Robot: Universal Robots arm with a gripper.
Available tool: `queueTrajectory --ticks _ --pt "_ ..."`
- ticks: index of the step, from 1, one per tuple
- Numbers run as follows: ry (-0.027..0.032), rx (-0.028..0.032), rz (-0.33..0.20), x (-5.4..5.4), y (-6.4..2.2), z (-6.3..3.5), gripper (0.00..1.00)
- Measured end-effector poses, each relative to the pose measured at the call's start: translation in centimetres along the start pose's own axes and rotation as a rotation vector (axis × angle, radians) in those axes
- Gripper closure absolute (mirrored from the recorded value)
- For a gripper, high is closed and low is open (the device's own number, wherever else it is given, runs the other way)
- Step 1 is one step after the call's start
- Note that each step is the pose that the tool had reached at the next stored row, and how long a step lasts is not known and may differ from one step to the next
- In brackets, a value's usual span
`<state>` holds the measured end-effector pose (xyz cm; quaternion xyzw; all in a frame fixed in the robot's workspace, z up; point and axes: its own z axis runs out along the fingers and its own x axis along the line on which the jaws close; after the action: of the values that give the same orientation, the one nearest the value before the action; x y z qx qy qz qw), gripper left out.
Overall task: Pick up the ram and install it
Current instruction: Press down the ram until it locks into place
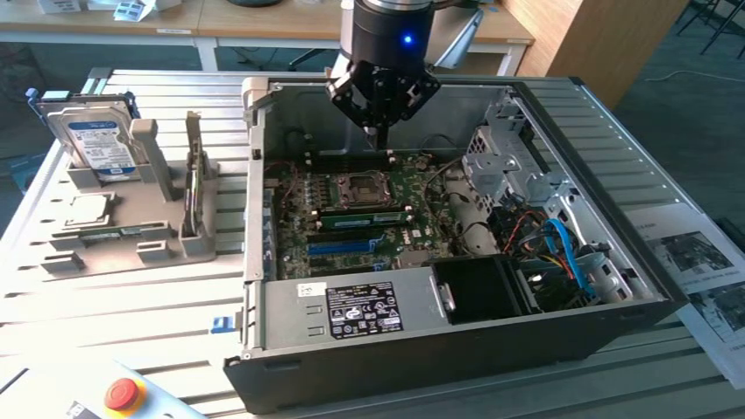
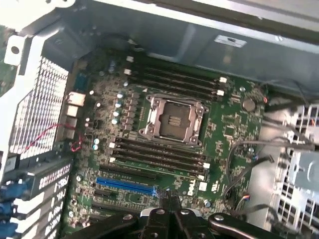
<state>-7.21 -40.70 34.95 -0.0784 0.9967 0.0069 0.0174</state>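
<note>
Grey plastic is forming the holder (image 1: 117, 249) that is sitting on the slatted table (image 1: 140, 314) at the exterior view's left. A silver hard drive (image 1: 93, 140) with a blue-white label is standing upright at its far end, and a square silver processor chip (image 1: 87, 209) is lying flat just nearer. Nearer still, the ram (image 1: 194, 170) is standing on edge in the holder, a thin green stick running from left to right, well apart from the gripper. A red button (image 1: 124, 394) is showing at the near left corner.

Moving right, the open computer case (image 1: 466, 349) is lying on its side with the motherboard (image 1: 349, 218) facing up. The gripper (image 1: 378, 131) is hanging over the far part of the board, its fingers (image 2: 169, 204) pressed together and pinching nothing. In the wrist view, the empty processor socket (image 2: 174, 119) is sitting between two banks of dark memory slots (image 2: 159, 154). Blue cables (image 1: 570, 257) are curling at the case's right side, beside some printed sheets (image 1: 699, 262).
</note>
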Motion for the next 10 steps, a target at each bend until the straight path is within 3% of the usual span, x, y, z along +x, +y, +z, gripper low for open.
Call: queueTrajectory --ticks 10 --pt "-0.0021 0.0065 0.181 0.00 0.00 0.09 0.90"
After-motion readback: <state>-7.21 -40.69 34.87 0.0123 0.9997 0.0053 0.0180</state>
